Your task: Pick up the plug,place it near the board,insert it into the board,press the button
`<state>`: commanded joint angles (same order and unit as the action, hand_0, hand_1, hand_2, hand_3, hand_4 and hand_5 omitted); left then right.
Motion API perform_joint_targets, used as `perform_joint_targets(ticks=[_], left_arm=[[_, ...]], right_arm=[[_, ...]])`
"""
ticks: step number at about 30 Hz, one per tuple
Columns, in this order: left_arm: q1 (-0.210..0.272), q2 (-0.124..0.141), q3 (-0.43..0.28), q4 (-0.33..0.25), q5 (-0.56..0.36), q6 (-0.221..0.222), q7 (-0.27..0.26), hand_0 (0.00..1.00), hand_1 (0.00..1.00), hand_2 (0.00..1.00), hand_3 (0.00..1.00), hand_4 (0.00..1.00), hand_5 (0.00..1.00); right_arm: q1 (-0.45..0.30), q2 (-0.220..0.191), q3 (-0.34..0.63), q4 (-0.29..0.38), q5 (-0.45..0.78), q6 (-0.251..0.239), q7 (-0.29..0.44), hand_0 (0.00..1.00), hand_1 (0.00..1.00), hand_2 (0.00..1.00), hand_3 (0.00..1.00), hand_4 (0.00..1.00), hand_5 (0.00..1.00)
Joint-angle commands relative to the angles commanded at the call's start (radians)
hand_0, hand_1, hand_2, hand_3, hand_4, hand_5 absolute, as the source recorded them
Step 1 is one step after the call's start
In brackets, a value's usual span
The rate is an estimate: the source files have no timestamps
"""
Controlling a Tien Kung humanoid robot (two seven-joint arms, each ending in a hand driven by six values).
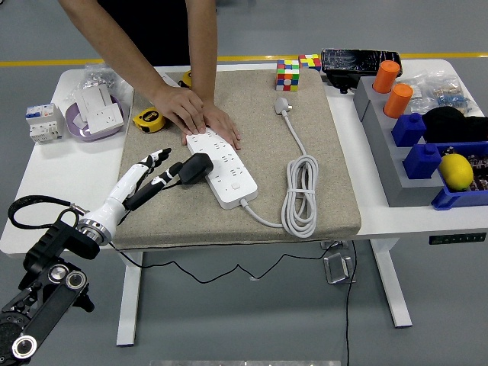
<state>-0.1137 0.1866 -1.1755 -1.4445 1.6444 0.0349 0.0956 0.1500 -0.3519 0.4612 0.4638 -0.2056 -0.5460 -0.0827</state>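
Nearest the table's front edge, left hand (156, 177) reaching in over the beige mat (335, 175), fingers (158, 156) loosely spread, tips just beside the black plug (194, 168) but closed on nothing yet. No right hand anywhere in view. Just past the fingertips, plug leaning against the white power strip (223, 169), thin black cable (126, 217) trailing back over the mat's front edge. Probably light and rigid, a hard smooth shell (likely a bit slippery): best pinched across its two flat sides, well clear of the cable, which looks limp and may tug a little as the plug lifts. Beyond, strip's own thick white cord (299, 198) coiled to the right. Farther still, a person's hand (194, 114) pressing flat on the strip's far end, steadying it. Yellow tape measure (148, 119) off to the left.
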Motion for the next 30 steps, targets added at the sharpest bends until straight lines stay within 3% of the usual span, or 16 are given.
perform_joint_targets(ticks=[9, 30], left_arm=[[-0.038, 0.001, 0.045, 0.016, 0.122, -0.02, 0.012, 0.998, 0.998, 0.998, 0.998, 0.998, 0.998], [-0.111, 0.015, 0.133, 0.078, 0.12, -0.016, 0.012, 0.998, 0.998, 0.998, 0.998, 0.998, 0.998]], right_arm=[[0.002, 0.0, -0.003, -0.001, 0.002, 0.0, 0.0, 0.962, 0.916, 0.837, 0.836, 0.998, 0.99], [0.007, 0.0, 0.0, -0.001, -0.001, 0.0, 0.0, 0.961, 0.915, 0.837, 0.837, 0.998, 0.99]])
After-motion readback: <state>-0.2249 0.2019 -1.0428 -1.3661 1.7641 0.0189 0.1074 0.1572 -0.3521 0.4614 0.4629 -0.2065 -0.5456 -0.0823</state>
